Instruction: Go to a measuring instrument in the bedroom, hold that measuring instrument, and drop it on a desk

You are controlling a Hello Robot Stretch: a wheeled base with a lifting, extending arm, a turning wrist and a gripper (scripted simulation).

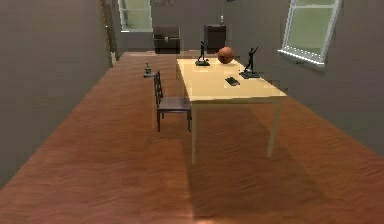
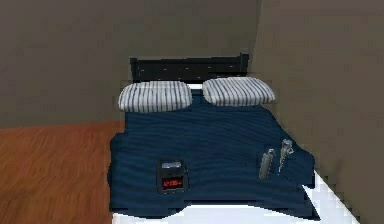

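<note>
Ahead of me stands a light wooden surface [image 1: 240, 97] with a dark chair [image 1: 170, 100] at its left side. On it are two dark statuettes [image 1: 203, 52], a brown ball [image 1: 226, 54] between them and a small flat dark thing [image 1: 232, 81]. At my arm side is a bed [image 2: 215, 135] with a blue cover and two striped pillows [image 2: 155, 96]. A small dark box [image 2: 172, 178] with a red display lies on the cover, and two slim grey things [image 2: 267, 162] stand to its right. The state of my hand I cannot tell.
</note>
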